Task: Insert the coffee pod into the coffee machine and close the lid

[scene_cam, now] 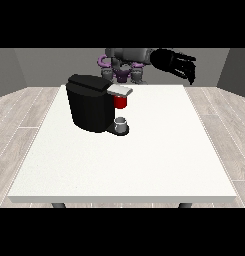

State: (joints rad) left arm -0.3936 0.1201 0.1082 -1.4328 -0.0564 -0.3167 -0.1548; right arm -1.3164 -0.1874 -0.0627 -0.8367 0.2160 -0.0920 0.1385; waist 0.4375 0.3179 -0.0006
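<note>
A white table (144, 165) is seen from across, with the robot (125, 62) small at its far edge. A black coffee machine (89, 104) stands on the table's far left part, upright, its body angled slightly toward the view's right. A grey lid (120, 90) is seen at the machine's top front, lying roughly level over the brew head. Just beneath the lid a red part (121, 102) is visible; it is taken to be the pod, seated in the machine's holder, though its full outline cannot be made out. Below it, on the machine's base plate, a small grey cup (121, 122) is set upright, directly under the red part and apart from it. One hand (176, 62) is noted at the view's right, raised above the table's far edge and well apart from the machine. Its fingers (189, 71) are extended and point mostly toward the view's right, somewhat spread, with nothing between them; the hand is released and grasps nothing. The hand at the view's left is not seen anywhere. Whether the lid is fully pressed down cannot be told from this side. Grey walls and a pale wood-plank floor (24, 120) are recorded around the table.
</note>
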